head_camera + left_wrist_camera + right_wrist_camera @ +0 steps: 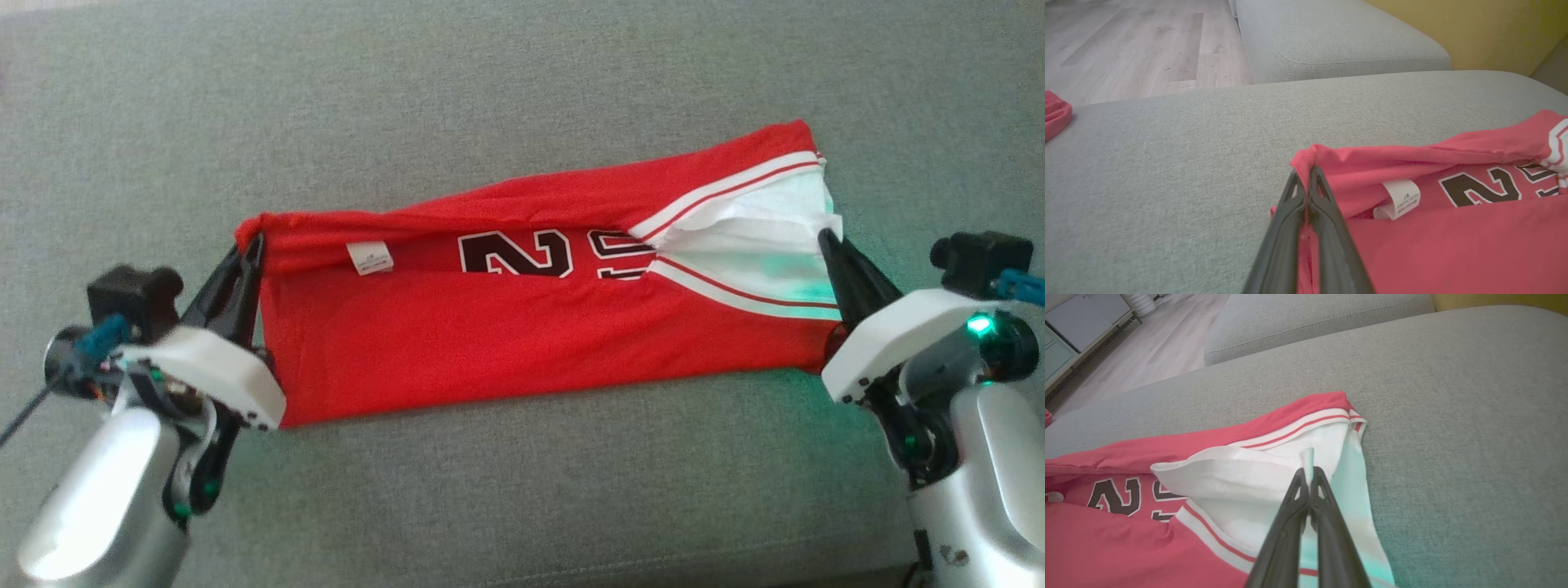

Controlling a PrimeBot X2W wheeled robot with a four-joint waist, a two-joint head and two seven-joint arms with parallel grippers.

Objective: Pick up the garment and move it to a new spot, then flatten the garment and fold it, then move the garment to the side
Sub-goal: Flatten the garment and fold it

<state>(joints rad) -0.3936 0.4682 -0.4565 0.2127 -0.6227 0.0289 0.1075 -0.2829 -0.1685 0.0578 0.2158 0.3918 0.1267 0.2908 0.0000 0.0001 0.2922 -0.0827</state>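
On the grey sofa (522, 73) the red jersey (490, 351) lies stretched sideways between the two arms, resting on the seat and doubled over along its length. The edge of its near layer runs across the dark number (514, 253), hiding part of the digits. A far fold bunches along the top.

At the jersey's left end the left gripper (253, 245) has its fingers pressed together on a gathered red corner. From the left wrist view the gripper (1306, 173) has cloth puckered round its tips. A white label (369, 256) hangs from the upper fold just beside it.

At the other end the right gripper (826, 238) is likewise closed, pinching the edge of the white panel (759, 237), which is bordered by red-and-white stripes. In the right wrist view the gripper (1308, 473) shows a sliver of white cloth standing up just past its fingertips. A green lamp (978, 325) glows on that wrist and tints the white cloth near it.

Beyond the seat, the left wrist view takes in a second cushion (1339, 36), a wooden floor (1126, 49) and a yellow surface (1474, 28) behind. A scrap of another red cloth (1055, 114) sits at the seat's far edge, well apart from the jersey.
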